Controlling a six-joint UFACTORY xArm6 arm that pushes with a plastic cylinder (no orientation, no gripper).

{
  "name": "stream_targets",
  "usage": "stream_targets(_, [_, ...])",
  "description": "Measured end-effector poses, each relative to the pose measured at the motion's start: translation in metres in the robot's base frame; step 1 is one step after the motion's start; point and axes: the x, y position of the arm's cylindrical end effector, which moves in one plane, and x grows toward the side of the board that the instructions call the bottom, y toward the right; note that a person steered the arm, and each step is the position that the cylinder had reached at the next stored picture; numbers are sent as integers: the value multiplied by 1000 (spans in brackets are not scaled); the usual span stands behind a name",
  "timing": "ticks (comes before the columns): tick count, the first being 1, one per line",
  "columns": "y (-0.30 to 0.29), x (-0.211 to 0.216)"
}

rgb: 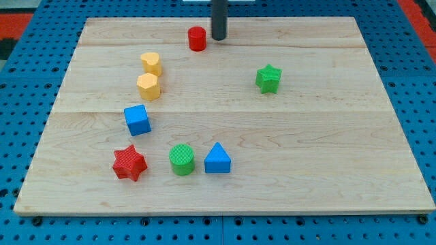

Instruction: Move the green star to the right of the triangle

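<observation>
The green star [268, 78] lies on the wooden board at the view's upper right of centre. The blue triangle [217, 159] lies near the view's bottom centre, well below and left of the star. My tip [219, 38] is at the view's top centre, just right of the red cylinder [197, 39]. The tip is above and left of the green star and apart from it.
A green cylinder [182, 160] stands just left of the triangle, and a red star [129, 163] further left. A blue cube [137, 120] and two yellow blocks [151, 63] [148, 86] lie on the view's left. The board [327, 156] rests on a blue pegboard.
</observation>
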Motion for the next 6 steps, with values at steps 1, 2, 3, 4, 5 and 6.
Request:
stream_targets(1, [-69,0])
stream_targets(2, [-66,0])
stream_targets(3, [-4,0])
stream_targets(4, [82,7])
stream_targets(5, [68,38])
stream_targets(6, [110,95])
